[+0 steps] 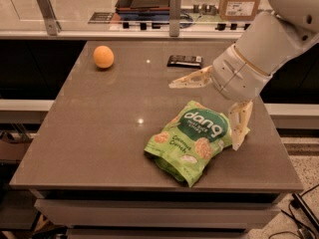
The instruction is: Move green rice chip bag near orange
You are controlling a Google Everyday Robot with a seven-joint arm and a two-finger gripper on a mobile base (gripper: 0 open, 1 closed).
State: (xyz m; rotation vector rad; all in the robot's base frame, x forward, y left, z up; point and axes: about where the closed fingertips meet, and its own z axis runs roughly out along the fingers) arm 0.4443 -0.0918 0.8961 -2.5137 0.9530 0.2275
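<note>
The hand (203,115) hovered with fingers spread wide over the green rice chip bag (192,142), which lay front-right on the table (99,128), well apart from the orange (103,57) at the far-left corner.

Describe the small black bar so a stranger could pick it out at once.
Start at the brown table; near its front lies the green chip bag, with the gripper open above its right side. Behind them, by the far edge, the black bar lies flat, right of the orange. It is the only thin, dark rectangle; its neighbours are a round fruit and a puffy pouch.
</note>
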